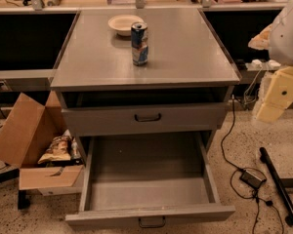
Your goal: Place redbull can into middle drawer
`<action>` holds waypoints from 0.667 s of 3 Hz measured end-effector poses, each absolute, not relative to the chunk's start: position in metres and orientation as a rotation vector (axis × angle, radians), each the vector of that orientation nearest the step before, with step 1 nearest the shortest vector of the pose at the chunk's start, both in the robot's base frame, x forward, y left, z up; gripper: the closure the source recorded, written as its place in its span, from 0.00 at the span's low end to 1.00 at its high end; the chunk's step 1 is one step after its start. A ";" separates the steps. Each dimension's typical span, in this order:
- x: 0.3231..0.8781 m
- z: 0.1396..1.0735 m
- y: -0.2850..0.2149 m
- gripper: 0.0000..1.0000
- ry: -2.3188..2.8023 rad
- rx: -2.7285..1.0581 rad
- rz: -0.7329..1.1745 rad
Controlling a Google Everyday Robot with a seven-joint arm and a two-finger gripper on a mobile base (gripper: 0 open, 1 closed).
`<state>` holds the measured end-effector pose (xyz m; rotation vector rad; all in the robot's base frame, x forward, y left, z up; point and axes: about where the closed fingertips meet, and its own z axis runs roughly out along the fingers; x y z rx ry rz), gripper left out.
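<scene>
The redbull can [139, 44], blue and silver, stands upright on the grey cabinet top [185, 57], just in front of a shallow cream bowl [124, 23]. The middle drawer [151, 212] is pulled wide open toward me and its deep grey tray holds nothing. A small dark handle [151, 222] is on its front. The drawer front above it [146, 117] is closed. My gripper [272, 104], cream-coloured under a white arm, hangs at the right edge of the view. It is beside the cabinet, well right of the can, and holds nothing.
An open cardboard box [24, 140] with snack packets [56, 150] lies on the floor to the cabinet's left. Cables and a power adapter [252, 178] lie on the floor at the right, beside a dark bar [281, 186]. A cluttered counter runs along the back.
</scene>
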<state>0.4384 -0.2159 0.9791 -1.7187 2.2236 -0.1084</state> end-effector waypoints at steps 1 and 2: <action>0.438 0.979 -0.216 0.00 2.224 -1.719 -0.108; 0.442 0.979 -0.217 0.00 2.206 -1.692 -0.125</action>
